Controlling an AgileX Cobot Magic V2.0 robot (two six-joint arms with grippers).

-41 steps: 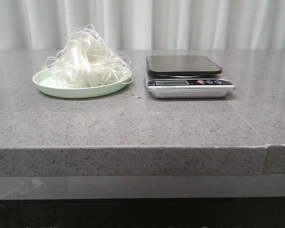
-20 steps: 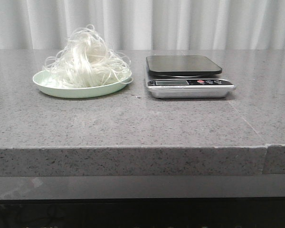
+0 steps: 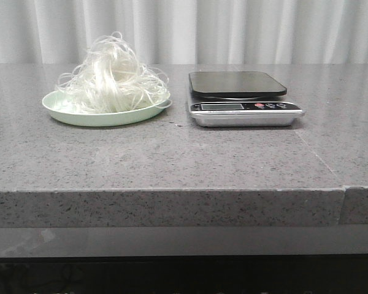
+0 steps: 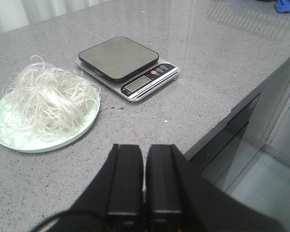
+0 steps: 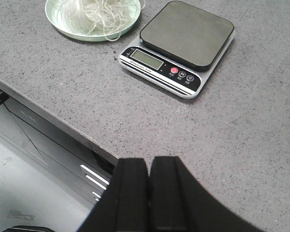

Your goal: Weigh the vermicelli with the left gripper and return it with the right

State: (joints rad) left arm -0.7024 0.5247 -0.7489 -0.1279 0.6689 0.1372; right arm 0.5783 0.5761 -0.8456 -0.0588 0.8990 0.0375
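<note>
The counter (image 3: 172, 159) looks like polished grey speckled stone. The vermicelli (image 3: 110, 79) is glossy, translucent white on a smooth pale green plate (image 3: 67, 113). The scale (image 3: 242, 101) has a matt black platform on a brushed metal-look base.

my front camera sits low, about level with the counter (image 3: 172, 159) edge, and faces straight across it to a pale curtain (image 3: 190, 30); the plate (image 3: 98, 115) and scale (image 3: 242, 98) sit mid-distance, seen nearly side-on. my left wrist camera looks down at a slant from above the near edge, over the left gripper (image 4: 144, 186), its fingers pressed together; plate (image 4: 19, 142) and scale (image 4: 123, 60) are fairly near. my right wrist camera looks down more steeply from beyond the counter edge, over the right gripper (image 5: 149, 193), likewise closed, with the scale (image 5: 183, 43) closest. all three views share the plate, scale and counter.
</note>
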